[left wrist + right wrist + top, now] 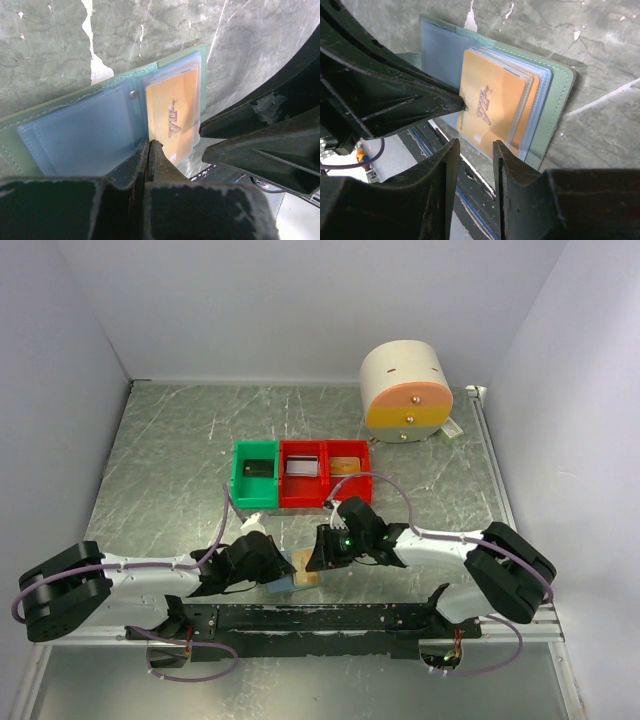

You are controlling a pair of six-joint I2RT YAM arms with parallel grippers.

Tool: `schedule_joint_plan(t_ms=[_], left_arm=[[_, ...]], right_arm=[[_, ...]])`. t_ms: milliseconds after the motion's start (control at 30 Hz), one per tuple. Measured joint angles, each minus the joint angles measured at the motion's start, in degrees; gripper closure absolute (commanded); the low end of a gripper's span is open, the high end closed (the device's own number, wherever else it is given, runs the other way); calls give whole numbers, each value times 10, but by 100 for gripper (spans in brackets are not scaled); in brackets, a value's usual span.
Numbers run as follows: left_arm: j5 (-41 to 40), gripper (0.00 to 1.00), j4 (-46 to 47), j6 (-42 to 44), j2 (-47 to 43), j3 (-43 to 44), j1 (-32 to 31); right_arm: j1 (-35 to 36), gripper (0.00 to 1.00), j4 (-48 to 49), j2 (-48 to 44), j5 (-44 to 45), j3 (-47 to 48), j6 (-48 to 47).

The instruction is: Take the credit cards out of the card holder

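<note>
— Pinning the card holder (85, 135) down, is that what the left gripper (149, 145) is doing?

— It is looking that way. Its fingers are closed tight together, and the tips are pressing at the holder's middle, right at the fold beside the orange card (175, 117). Whether they are nipping a thin sheet of the sleeve, I cannot tell.

— Why is it sitting there?

— I am judging that it is anchoring the soft sleeve, so the pocket is not sliding along while the card is being drawn out.

— And what is the right gripper (475, 145) doing?

— It is hovering at the card's near edge with its fingers parted and nothing between them. I am reading that as lining up for a pinch. The card is lying in the half nearer the right arm, on top of stacked clear pockets.

— Where is the holder lying?

— It is lying spread open and flat at the near edge of the table (180, 440), between the two grippers, just beyond the black rail (320, 618).

— And the room?

— The tabletop is showing a grey marbled sheen, and plain white walls (300, 300) are closing it in on three sides. A green bin (255, 500) and red bins (300, 502) are sitting mid-table, well apart from the holder. A round beige drawer unit (405, 390) is standing at the far right.
</note>
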Motion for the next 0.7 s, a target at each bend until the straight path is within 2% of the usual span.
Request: schedule_joint_plan(t_ms=[300, 700], left_arm=[[-5, 93, -9, 0, -4, 0, 0], [-11, 93, -41, 0, -54, -7, 0]], right_arm=[[2, 67, 7, 36, 13, 5, 0], [5, 67, -2, 33, 35, 10, 2]])
